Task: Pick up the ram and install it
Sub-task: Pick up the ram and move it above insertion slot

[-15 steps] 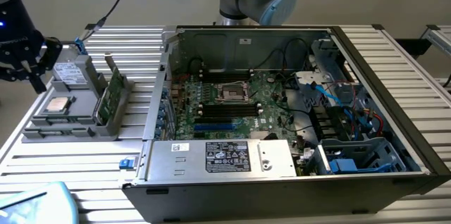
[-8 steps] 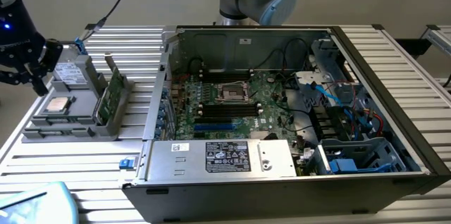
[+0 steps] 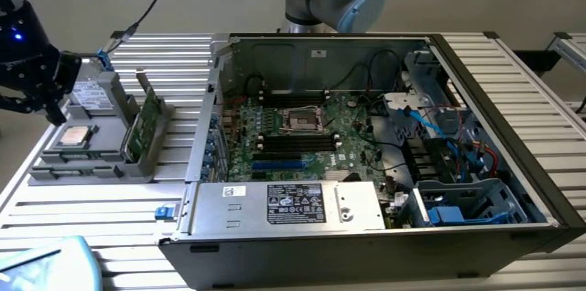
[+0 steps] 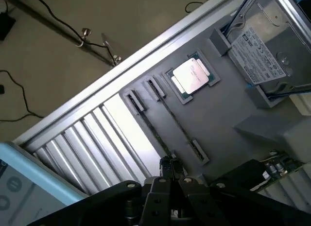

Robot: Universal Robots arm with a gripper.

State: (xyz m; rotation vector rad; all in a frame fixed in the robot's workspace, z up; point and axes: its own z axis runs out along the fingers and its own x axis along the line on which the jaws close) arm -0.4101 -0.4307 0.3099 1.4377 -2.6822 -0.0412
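gripper (image 4: 170, 164): jaws pressed together with nothing between them; it hangs raised off the grey tray (image 4: 218, 119), at the tray's edge on the exterior view's left.
ram (image 4: 153, 131): seen edge-on as a thin dark strip standing in a long slot of the grey tray, on the tray's side nearest the exterior camera; the strip is not in the jaws.
second slot (image 4: 177, 121): runs alongside the ram, between it and the tray's middle; whether it holds a stick cannot be told.
processor (image 3: 73, 136): square silver chip lying flat in a recess at the tray's middle.
hard drive (image 3: 92, 92): silver box with a white label, at the tray's far end.
green card (image 3: 147, 123): upright along the tray's side on the exterior view's right.
computer case (image 3: 302, 57): open, beside the tray on the exterior view's right, its motherboard (image 3: 302, 133) facing up.
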